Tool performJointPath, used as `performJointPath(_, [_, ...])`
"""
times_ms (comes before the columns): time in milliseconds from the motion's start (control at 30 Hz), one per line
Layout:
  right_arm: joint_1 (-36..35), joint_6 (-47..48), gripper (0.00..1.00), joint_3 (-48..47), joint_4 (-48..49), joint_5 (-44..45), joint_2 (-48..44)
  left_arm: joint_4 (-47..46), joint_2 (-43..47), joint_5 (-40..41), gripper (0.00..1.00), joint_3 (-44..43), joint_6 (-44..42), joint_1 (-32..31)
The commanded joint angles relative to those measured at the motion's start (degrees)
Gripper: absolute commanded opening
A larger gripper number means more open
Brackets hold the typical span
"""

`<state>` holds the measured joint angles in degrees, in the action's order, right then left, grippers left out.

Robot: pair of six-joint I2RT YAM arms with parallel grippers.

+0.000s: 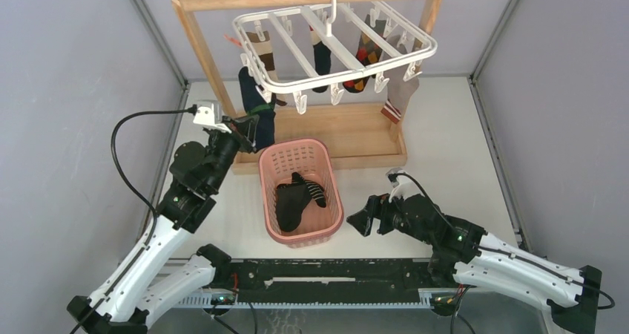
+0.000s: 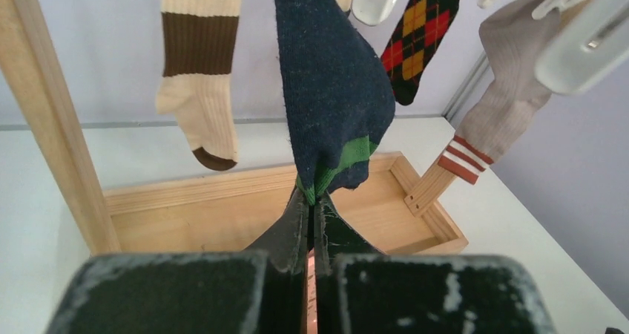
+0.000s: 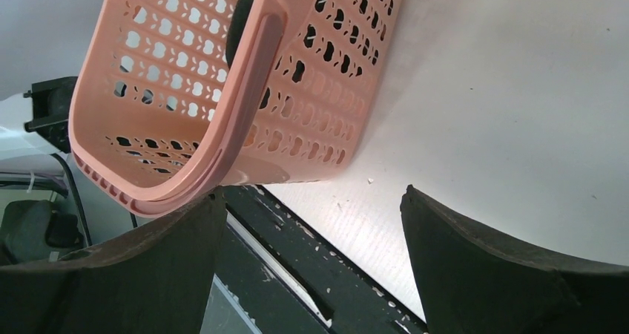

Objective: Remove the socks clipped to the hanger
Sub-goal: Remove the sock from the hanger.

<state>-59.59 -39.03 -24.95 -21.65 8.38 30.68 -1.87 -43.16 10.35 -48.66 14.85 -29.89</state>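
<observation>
While left pincer (image 2: pixel 311 200) pinches navy sock (image 2: pixel 334 82) at 8 o'clock of hanger (image 1: pixel 317 87) | right pincer (image 3: pixel 311 200) wide | risk: hard pull unhooks hanger

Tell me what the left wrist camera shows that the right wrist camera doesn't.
Left wrist only: the left gripper shut on the green-banded end of a hanging navy sock, with the brown-and-cream sock, argyle sock, grey sock and wooden rack behind. Right wrist only: the open right gripper facing the pink basket. Both: the white table.
</observation>
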Motion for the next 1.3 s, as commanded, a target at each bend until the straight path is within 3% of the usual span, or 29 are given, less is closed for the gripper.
performJointPath(0, [0.64,1.43,0.94,-2.44,2.12,-0.61,-1.38,1.38,0.9,2.45,0.0,-4.51,-2.09,-2.36])
performJointPath(1267, [6.5,4.76,0.95,-3.7,1.64,-5.97,-0.16,6.92,-5.77,13.89,0.0,-13.64,-7.17,-19.31])
